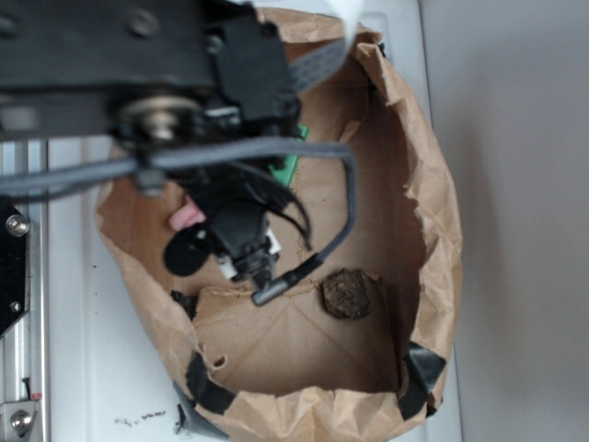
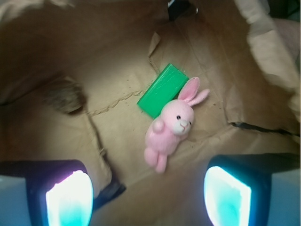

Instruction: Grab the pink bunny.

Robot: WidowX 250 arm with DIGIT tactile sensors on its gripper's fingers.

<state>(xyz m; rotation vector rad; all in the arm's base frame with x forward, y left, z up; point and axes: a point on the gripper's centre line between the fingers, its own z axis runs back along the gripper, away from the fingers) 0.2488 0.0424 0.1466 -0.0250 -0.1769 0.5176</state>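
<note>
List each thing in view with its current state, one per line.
pink bunny: lying on the bag floor, not gripped, its ears beside the green block.
green block: lying flat on the bag floor.
brown rock-like lump: resting on the bag floor, apart from the rest.
paper bag: open, rim rolled down.
gripper: open, above the bunny.

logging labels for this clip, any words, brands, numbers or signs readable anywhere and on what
None: no text can be read in either view.
The pink bunny, green block and brown rock-like lump show no print.
The paper bag is plain brown with black tape and no logo visible.
The arm and open gripper show no readable marking; the exterior view is too blurred to tell.
</note>
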